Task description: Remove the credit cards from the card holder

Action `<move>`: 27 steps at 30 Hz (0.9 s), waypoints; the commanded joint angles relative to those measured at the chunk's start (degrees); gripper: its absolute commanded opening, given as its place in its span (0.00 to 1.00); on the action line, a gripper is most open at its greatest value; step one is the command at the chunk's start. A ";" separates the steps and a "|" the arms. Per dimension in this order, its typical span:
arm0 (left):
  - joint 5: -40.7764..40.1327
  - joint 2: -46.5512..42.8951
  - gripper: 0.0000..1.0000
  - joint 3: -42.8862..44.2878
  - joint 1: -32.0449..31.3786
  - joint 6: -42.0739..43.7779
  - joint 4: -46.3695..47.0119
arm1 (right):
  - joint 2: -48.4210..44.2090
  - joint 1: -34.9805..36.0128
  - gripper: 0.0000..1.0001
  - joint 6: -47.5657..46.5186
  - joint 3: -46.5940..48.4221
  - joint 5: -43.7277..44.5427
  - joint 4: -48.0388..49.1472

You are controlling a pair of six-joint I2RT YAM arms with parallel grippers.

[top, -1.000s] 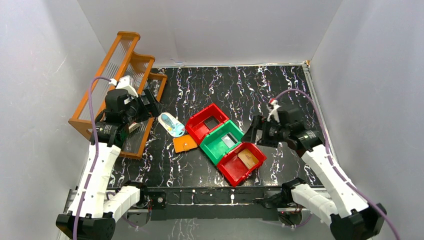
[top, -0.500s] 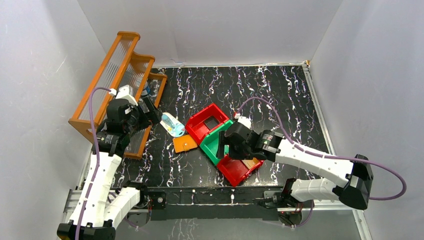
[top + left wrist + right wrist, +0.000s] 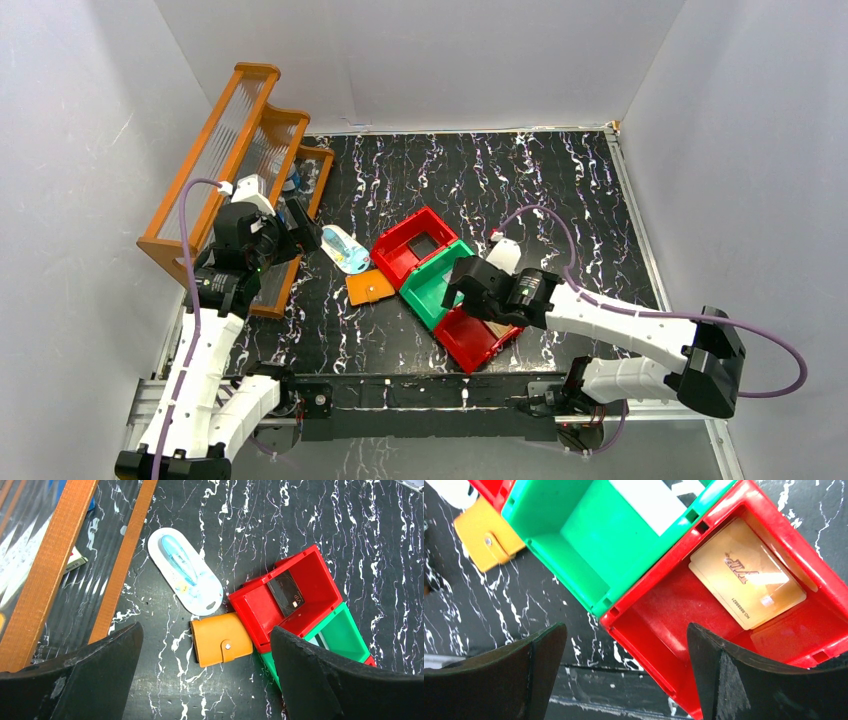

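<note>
Now the card holder (image 3: pixel 222 639) lies closed nearer the left edge of the table (image 3: pixel 560 180), its end just beside the far red bin (image 3: pixel 260 610), with bare table along its near side. Both the left gripper (image 3: pixel 303 228), off toward that edge, and the right gripper (image 3: pixel 462 288), over the gold credit card (image 3: pixel 746 572) in the near red bin (image 3: pixel 644 645), gape wide, empty.

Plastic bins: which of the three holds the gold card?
The near red bin, below the right gripper. The green bin holds a white card, the far red bin a dark card.
</note>
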 commanded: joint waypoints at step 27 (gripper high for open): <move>2.53 0.91 0.98 -0.16 0.48 0.58 0.69 | 25.25 -29.32 0.98 -28.03 14.61 -5.79 15.40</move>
